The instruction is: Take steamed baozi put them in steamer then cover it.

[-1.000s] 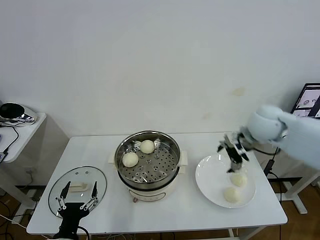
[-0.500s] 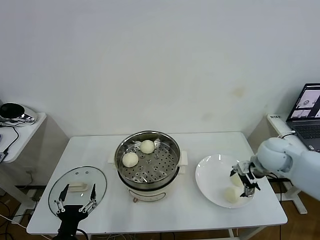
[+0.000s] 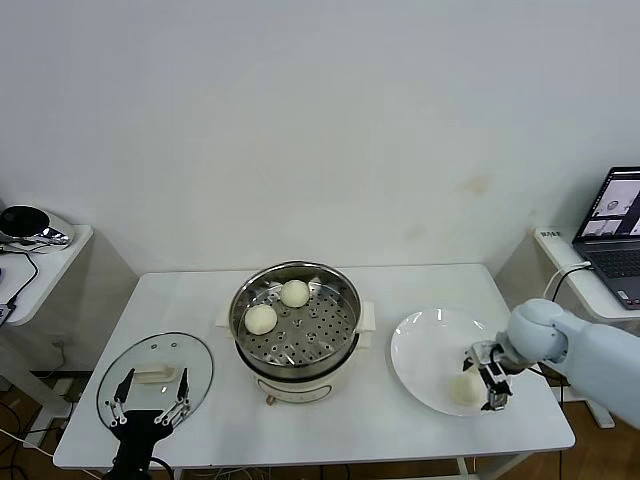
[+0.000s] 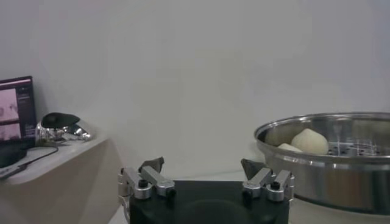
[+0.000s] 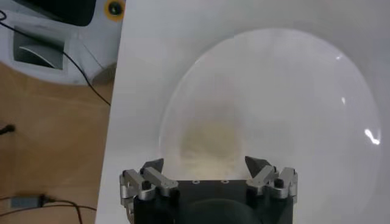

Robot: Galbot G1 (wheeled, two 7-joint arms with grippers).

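The steel steamer [image 3: 300, 345] stands mid-table on its cream pot base, with two baozi [image 3: 294, 293] [image 3: 260, 318] inside. On the white plate [image 3: 425, 350] at the right, one baozi [image 3: 463, 389] shows next to my right gripper [image 3: 490, 378]. I see no second baozi on the plate. In the right wrist view my right gripper [image 5: 205, 163] is open, low over the plate [image 5: 292, 91], with a baozi [image 5: 210, 143] between its fingertips. The glass cover [image 3: 115, 385] lies flat at the front left. My left gripper [image 3: 150, 395] is open just above it, near its cream handle [image 3: 157, 376].
A laptop [image 3: 618, 205] sits on a side desk at the right. A shiny metal object [image 3: 30, 225] rests on a small table at the left. In the left wrist view the steamer [image 4: 329, 164] with its baozi [image 4: 309, 141] is close beside my open left gripper [image 4: 206, 173].
My right gripper has swung from above the plate's far side down to its front right part, low around a baozi. My left gripper has barely moved.
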